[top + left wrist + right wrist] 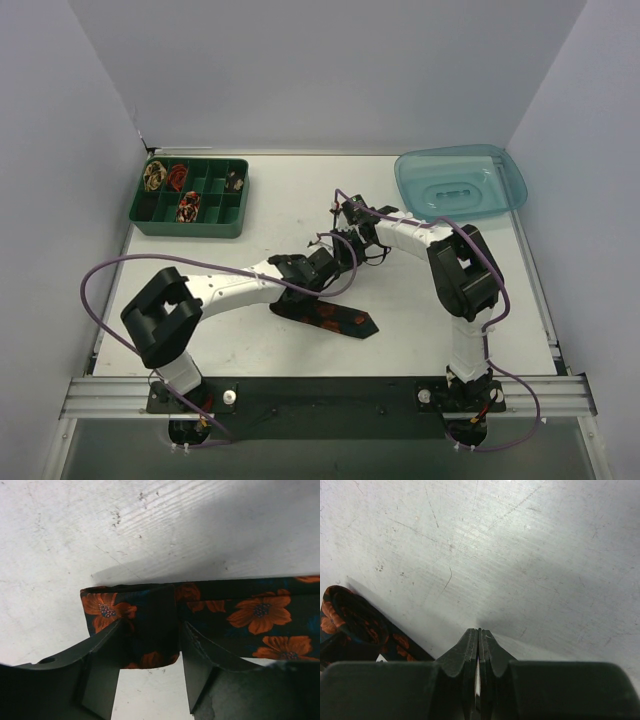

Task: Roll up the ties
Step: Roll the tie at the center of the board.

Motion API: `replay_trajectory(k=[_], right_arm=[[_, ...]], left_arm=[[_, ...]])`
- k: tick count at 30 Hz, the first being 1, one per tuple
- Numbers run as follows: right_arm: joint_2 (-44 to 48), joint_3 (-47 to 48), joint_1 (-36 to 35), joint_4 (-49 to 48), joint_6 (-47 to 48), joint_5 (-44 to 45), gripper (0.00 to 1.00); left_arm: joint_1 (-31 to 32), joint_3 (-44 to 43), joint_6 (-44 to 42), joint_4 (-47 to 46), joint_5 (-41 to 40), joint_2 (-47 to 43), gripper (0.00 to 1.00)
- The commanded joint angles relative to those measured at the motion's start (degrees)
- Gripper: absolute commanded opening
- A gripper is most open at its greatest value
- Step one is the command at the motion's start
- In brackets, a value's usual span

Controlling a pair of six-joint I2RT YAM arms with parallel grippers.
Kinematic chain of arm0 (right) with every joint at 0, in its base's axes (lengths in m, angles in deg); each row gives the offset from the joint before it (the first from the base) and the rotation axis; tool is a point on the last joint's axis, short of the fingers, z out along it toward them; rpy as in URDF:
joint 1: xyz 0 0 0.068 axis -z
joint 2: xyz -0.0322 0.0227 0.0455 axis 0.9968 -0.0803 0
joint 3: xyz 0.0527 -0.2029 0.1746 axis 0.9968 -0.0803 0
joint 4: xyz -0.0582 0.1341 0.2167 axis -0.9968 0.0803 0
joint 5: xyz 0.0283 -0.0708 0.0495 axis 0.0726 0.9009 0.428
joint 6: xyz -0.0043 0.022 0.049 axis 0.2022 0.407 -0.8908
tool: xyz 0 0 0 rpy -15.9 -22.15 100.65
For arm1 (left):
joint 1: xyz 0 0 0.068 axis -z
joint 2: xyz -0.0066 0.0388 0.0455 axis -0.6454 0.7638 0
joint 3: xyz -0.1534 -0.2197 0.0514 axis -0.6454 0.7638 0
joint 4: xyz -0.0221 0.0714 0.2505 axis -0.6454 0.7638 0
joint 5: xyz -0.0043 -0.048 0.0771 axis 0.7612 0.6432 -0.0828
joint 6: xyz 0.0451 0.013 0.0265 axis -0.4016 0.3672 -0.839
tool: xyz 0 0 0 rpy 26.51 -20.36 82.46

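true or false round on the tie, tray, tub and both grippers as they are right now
1. The right gripper is shut, holding nothing. True.
2. The floral tie lies in the green tray. False: it lies on the table.
3. The tray holds rolled ties. True.
4. The blue tub sits left of the tray. False: far right of it.
5. The left gripper straddles the tie. True.

place: robot lab cell | evidence: plain white walls [300, 70] boxing a scuffed bench [420, 330]; left arm [230, 288], right arm [420, 235] bolted by an aluminium rail [100, 397]
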Motion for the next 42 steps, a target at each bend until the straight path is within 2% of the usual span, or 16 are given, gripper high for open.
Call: replay_trajectory(k=[1, 10, 17, 22, 32, 36, 42], right_arm=[[1.5, 0.6, 0.2, 2.6, 0.7, 0.9, 0.04], [2.8, 0.1, 0.1, 3.3, 0.9, 0.8, 0.04], [7.0, -1.8, -0.2, 4.6, 1.4, 1.0, 0.04], [10.7, -4.0, -3.0, 6.4, 2.1, 0.7, 0.04], [13.0, -9.7, -14.3, 8.5, 1.0, 0.4, 0.04], [11.9, -10.9, -16.1, 8.6, 0.9, 0.9, 0.03], [8.8, -10.3, -16.2, 10.7, 2.6, 5.5, 0.03]], left_arm=[[0.7, 2.5, 1.5, -3.2, 4.5, -3.4, 0.61], [0.7, 7.6, 2.8, -9.0, 8.7, -9.0, 0.69], [0.8, 11.3, 4.6, -13.0, 10.9, -11.1, 0.69], [-0.7, 11.7, 5.0, -13.6, 11.0, -14.7, 0.70], [-8.3, 15.8, 5.7, -16.3, 15.9, -23.9, 0.70], [-13.2, 19.2, 6.0, -17.6, 20.2, -29.0, 0.70], [-16.4, 20.5, 5.6, -17.0, 20.6, -32.8, 0.70]])
